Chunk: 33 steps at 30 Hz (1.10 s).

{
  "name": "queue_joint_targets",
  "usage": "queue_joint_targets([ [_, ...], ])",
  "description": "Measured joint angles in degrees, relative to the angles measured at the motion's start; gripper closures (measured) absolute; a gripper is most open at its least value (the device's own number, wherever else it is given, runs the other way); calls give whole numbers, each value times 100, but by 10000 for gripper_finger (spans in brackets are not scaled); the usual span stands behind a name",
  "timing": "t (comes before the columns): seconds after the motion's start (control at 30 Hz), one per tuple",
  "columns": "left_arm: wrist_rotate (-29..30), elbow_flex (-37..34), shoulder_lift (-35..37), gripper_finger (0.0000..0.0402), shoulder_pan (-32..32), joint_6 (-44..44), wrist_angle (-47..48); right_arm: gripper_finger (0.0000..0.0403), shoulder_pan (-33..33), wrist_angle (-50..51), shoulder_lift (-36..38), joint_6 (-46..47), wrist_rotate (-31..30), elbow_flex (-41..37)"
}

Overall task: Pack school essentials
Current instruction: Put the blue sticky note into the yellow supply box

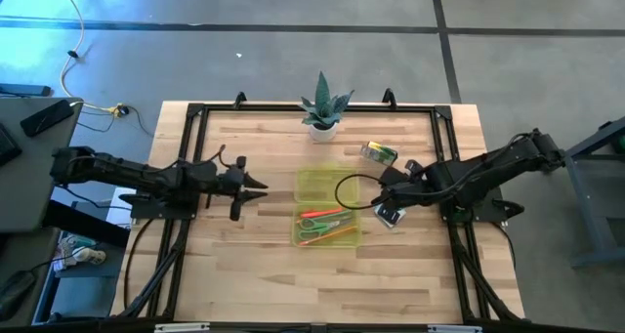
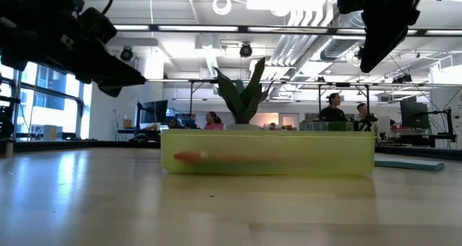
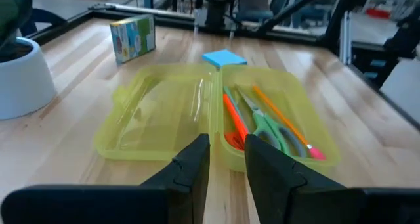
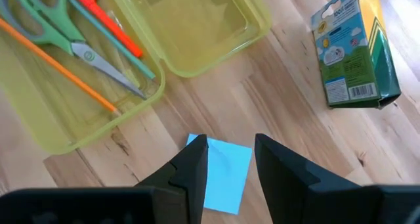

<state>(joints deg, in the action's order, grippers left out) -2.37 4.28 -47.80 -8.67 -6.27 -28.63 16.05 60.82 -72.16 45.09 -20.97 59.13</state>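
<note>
Dark fingers (image 4: 190, 178) of the right gripper (image 4: 226, 175), spread apart, straddle the blue note pad (image 4: 226, 171) (untouched); descend squarely before closing

The right arm's fingers (image 4: 197, 165) cover part of the blue note pad (image 4: 226, 175), apparently.

I count one open yellow-green case (image 1: 328, 208) on my table. Inside the case I see one pair of green scissors (image 4: 46, 22), one orange pencil (image 4: 62, 69) and one red marker (image 4: 105, 20). Beside the case lie one blue note pad (image 4: 226, 171) and one crayon box (image 4: 354, 53). Behind the case stands one plant (image 1: 323, 106).
</note>
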Motion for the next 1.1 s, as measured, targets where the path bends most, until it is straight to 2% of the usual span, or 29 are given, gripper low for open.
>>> queue_joint_targets([
  [0.17, 0, -345, 609, 316, 0, -170, -178, 284, -73, -15, 0, -6, -4, 0],
  [0.57, 39, -365, 1876, 316, 0, -106, -126, 284, -71, -26, 0, 5, 28, 0],
  [0.83, 551, -363, 2737, 316, 2, -152, -82, 284, -71, -26, 0, -6, 131, 0],
  [0.97, 785, -353, 3103, 316, 2, -158, 372, 284, -71, -26, 0, -6, 131, 0],
  [1.1, 1306, -174, 3436, 316, 2, -167, 1406, 284, -71, -27, 0, 9, 209, 0],
])
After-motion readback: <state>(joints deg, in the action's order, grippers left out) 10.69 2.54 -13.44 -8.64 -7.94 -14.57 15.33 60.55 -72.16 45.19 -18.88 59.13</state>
